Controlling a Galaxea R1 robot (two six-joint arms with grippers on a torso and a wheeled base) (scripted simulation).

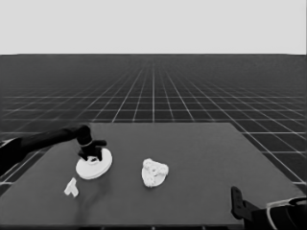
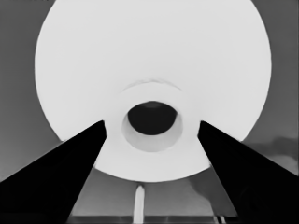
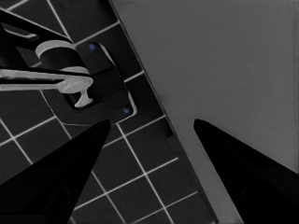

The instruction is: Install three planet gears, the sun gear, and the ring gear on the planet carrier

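Note:
The ring gear, the larger round part [image 1: 94, 166], sits at the table's left, its rim slightly tilted. My left gripper [image 1: 91, 152] is on top of it. In the left wrist view the larger round part [image 2: 149, 60] fills the picture. The left gripper [image 2: 152, 126] has its fingertips [image 2: 96, 135] on both sides of the raised hub around the centre hole, not yet shut on it. The planet carrier, the smaller round part [image 1: 148, 182], lies mid-table with small toothed gears [image 1: 153, 167] on it. My right gripper [image 3: 152, 123] is parked open over the table's near right corner.
A thin white piece [image 1: 71, 187] lies near the front left, just short of the larger round part; it shows as a thin white piece [image 2: 139, 203] in the left wrist view. Dark machinery with blue lights [image 3: 88, 79] stands past the table's edge [image 3: 159, 116].

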